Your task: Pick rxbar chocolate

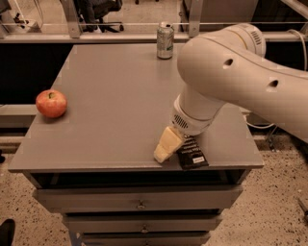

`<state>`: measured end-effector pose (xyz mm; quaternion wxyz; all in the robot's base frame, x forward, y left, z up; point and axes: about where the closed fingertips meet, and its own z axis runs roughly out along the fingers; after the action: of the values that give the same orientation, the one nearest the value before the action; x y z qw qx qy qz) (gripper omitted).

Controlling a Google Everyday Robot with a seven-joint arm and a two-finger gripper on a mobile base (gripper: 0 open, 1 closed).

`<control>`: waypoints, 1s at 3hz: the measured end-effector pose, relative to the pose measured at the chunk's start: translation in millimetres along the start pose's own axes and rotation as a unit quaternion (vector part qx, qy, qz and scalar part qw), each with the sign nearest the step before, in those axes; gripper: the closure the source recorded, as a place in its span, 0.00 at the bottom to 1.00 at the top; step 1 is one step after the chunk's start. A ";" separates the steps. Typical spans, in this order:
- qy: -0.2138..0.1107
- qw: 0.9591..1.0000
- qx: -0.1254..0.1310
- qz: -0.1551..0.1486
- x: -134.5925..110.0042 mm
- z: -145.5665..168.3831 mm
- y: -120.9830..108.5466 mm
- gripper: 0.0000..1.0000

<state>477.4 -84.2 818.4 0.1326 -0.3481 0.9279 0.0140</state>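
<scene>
The gripper (167, 145) is down at the near edge of the grey table (115, 96), right of the middle. Its cream-coloured tip slants toward the near left and rests on or just above the tabletop. Whether it is open or closed cannot be told, because the thick wrist covers its upper part. The rxbar chocolate (193, 155) lies flat on the table just right of the gripper, touching it or nearly so. It is a black wrapper with pale lettering, its near end almost at the table's front lip and its far end tucked under the wrist. Whether the gripper holds the bar cannot be told.

Below the tabletop, on the side nearest the camera, are stacked grey drawers (139, 199), each with a small knob at the centre. Speckled floor (24, 211) shows on either side of them.

The white arm (240, 72) rises from the gripper, bends, and runs off to the right as a broad rounded shell with small dark holes. It hangs over the right part of the table.

A red apple (51, 103) with a yellowish patch sits upright near the left edge, about midway back and well apart from the gripper and the bar.

A drink can (165, 41) stands upright at the far edge, slightly right of centre.

Beyond the table runs a pale horizontal rail (120, 24). Behind it, at the far left, are the base and wheels of a dark office chair (101, 12).
</scene>
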 end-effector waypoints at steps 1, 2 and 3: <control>0.000 1.000 0.000 0.002 0.9 1.5 -0.3 0.40; 0.000 1.000 0.000 0.002 -0.2 -2.5 -0.7 0.64; 0.000 1.000 0.000 0.002 -2.2 -10.6 -1.4 0.85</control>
<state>477.4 -85.0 829.3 0.1325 -0.3464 0.9286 0.0139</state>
